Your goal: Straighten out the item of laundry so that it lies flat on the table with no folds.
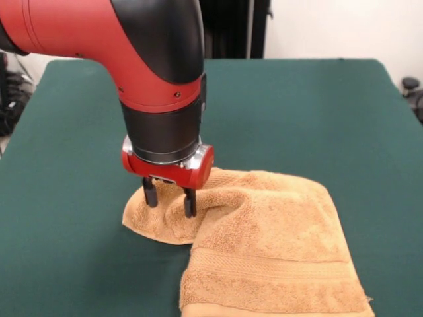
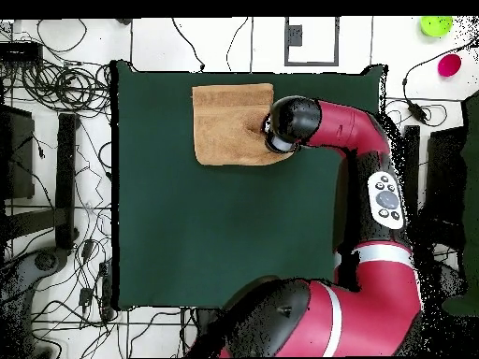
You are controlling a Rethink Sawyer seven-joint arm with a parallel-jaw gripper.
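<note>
One towel [image 1: 264, 244] lies on the table [image 1: 79, 264], and it is the only cloth there. In the front view it fills the lower middle and lower right of the frame, its long axis running from a rounded corner at centre left down toward the bottom right, where its woven band and hem cross it nearly level just above the bottom edge. It does not lie flat: the part at centre left is bunched and folded, with a soft ridge rising beside the arm's end, and a flap doubles over the layer beneath. In the overhead view the towel [image 2: 229, 126] sits in the upper middle of the frame, close to the table's [image 2: 206, 234] top edge, looking roughly square, with its right edge hidden under the arm's wrist. One red and black arm reaches to it, and its single gripper [image 1: 170, 199] points straight down over the towel's left, bunched part. The two dark fingers [image 1: 151, 193] stand wide apart, their tips pressed into or touching the terry cloth; whether a pinch of cloth lies between them cannot be told. From above the gripper is hidden under the wrist.
</note>
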